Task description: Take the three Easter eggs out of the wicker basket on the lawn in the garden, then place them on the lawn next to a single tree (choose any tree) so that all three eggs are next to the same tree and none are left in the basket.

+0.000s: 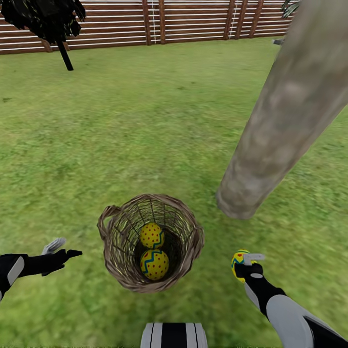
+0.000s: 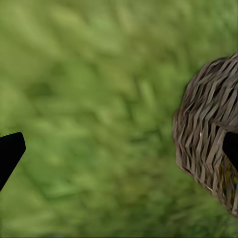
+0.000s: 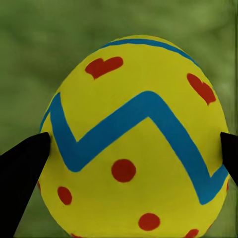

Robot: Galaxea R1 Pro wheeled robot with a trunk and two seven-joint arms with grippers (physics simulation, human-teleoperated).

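Foliage of the thin dark tree (image 1: 48,19) at eleven o'clock was cut off by the frame, and the thick tree (image 1: 285,111) at two o'clock lost its crown the same way. Your right gripper (image 1: 245,263) reached forward at four o'clock of the wicker basket (image 1: 191,241), clamped on one Easter egg (image 1: 238,258), mostly hidden from the head. The right wrist view showed that egg (image 3: 134,144) plainly, fingertips (image 3: 25,163) pressed against both sides, lawn (image 3: 49,39) behind. Your left gripper (image 1: 63,249) pointed toward the basket from nine o'clock, spread wide and empty, with the weave (image 2: 206,134) just beside it. Two eggs (image 1: 154,263) lay inside the basket.
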